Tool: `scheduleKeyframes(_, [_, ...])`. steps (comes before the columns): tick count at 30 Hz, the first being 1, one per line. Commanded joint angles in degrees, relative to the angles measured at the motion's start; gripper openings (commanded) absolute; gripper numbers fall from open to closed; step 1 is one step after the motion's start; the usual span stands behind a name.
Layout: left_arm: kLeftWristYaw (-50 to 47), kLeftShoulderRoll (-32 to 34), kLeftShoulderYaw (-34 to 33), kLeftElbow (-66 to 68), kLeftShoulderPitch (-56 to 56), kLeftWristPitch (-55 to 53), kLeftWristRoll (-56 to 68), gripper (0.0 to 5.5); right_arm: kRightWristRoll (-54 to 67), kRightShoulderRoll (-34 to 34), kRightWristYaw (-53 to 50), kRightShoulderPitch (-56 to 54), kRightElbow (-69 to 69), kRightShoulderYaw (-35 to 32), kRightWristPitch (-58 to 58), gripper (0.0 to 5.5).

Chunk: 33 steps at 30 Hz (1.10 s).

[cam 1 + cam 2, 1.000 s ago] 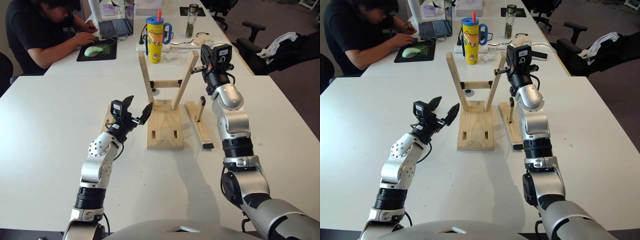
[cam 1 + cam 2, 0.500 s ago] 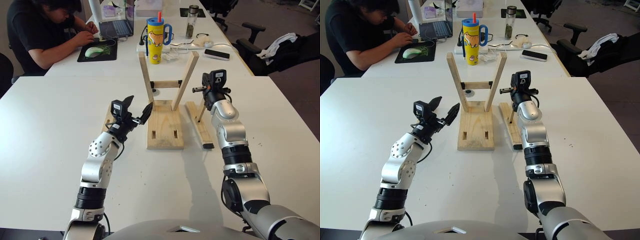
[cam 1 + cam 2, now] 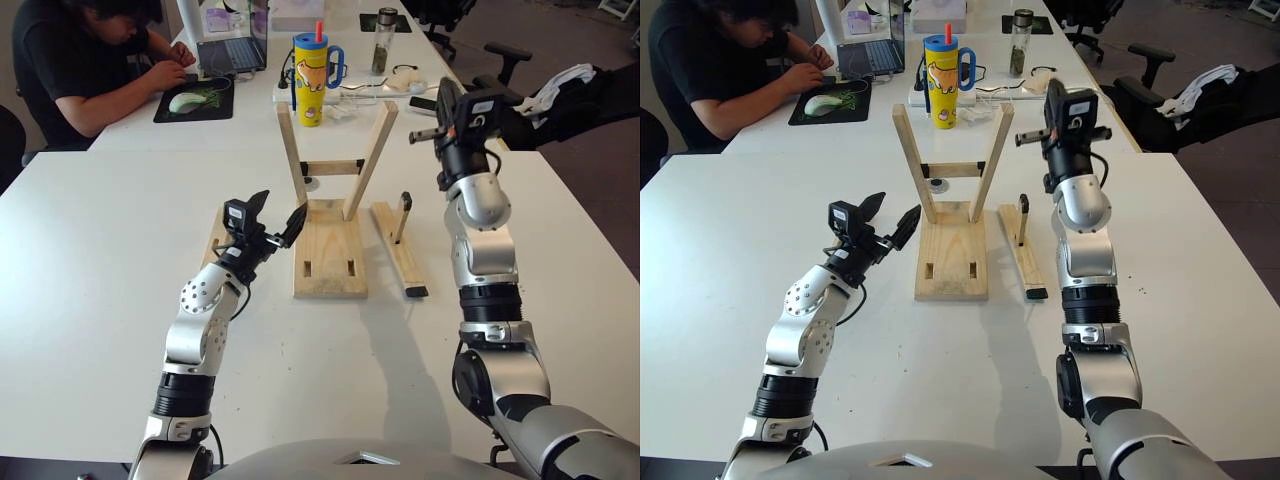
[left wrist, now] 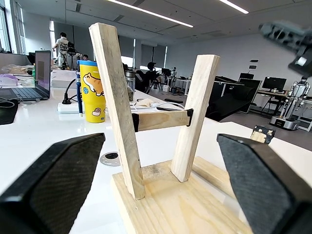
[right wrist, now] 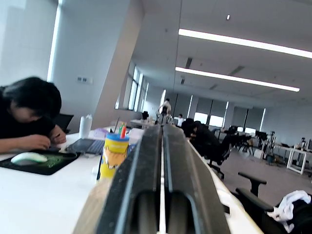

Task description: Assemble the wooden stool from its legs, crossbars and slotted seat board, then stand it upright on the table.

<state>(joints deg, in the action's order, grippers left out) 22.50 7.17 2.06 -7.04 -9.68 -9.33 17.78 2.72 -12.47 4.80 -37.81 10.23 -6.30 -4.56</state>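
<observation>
1. Seat board [image 3: 330, 262]: lying flat mid-table [image 3: 100, 250], carrying two slanted legs [image 3: 293, 160] standing at its far end, crossbar [image 3: 333, 168] joining them.
2. Loose leg [image 3: 398, 255]: lying just beside the board's right edge, short peg [image 3: 402, 215] sticking up.
3. Left gripper [image 3: 278, 208]: hovering near the board's left edge, fingers spread wide, gripping nothing.
4. Right gripper [image 5: 162, 141]: hanging raised, right of the legs, fingers pressed together, pinching nothing.
</observation>
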Motion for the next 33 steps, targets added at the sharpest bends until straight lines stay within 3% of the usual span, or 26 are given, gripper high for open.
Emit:
scheduleKeyframes(1, [-0.2, 0.3, -0.1, 0.3, -0.4, -0.1, -0.7, 4.26, 0.7, 0.6, 0.3, -1.2, -2.0, 0.2, 0.2, 0.01])
scheduleKeyframes(11, [0.4, 0.6, -0.2, 0.7, -0.8, -0.1, -0.5, 4.26, 0.3, 2.4, 1.2, 0.5, -1.3, 2.2, 1.3, 0.01])
scheduleKeyframes(16, [0.6, 0.8, -0.2, 0.7, -1.2, -0.3, -0.5, 4.26, 1.3, 4.8, -1.0, 6.3, 9.4, 2.2, 21.2, 0.01])
scheduleKeyframes(21, [0.8, 1.1, -0.4, 0.7, -1.1, -0.4, -0.3, 4.26, 3.0, 6.1, -0.2, 10.8, 10.4, 2.5, 29.6, 0.01])
scheduleKeyframes(27, [0.5, 0.8, -0.5, 1.0, -1.3, -0.2, -0.5, 4.26, 1.8, 4.5, 0.0, 7.5, 8.7, 3.0, 24.8, 0.01])
scheduleKeyframes(33, [0.8, 0.7, -0.3, 1.4, -1.2, 0.0, -0.5, 4.26, -2.1, 2.5, -1.7, 6.2, -0.1, 2.8, 6.2, 0.01])
